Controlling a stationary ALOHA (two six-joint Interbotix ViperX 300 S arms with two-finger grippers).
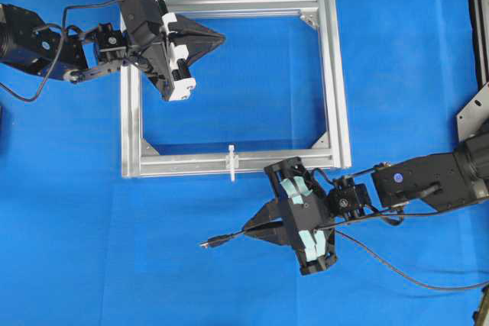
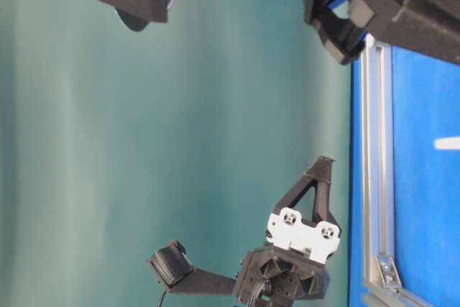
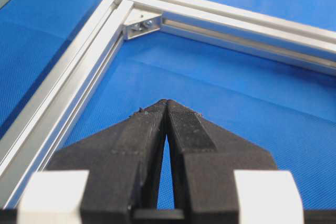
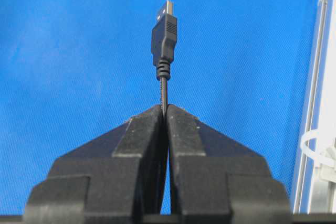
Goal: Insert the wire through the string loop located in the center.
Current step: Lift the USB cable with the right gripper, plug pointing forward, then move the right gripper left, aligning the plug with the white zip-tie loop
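Black ribbed rubber and a bright metal tip make up the USB plug at the end of the wire, which stands out just past the right gripper; its matte wedge-shaped jaws are pressed together on the thin cable right behind the plug's strain relief. So the pick-up looks done, and the threading is not: seen from overhead, the plug lies over the blue cloth, below the frame and near the loop but clearly apart from it. Beyond it, the string loop is a tiny white plastic tie standing midway along the near bar of the aluminium frame, a rectangle of grooved silver extrusion with small corner brackets. Farthest off, the left gripper hovers inside the frame's far corner, its jaws shut tight on nothing. I judge what remains is aligning the plug with the loop and pushing it through.
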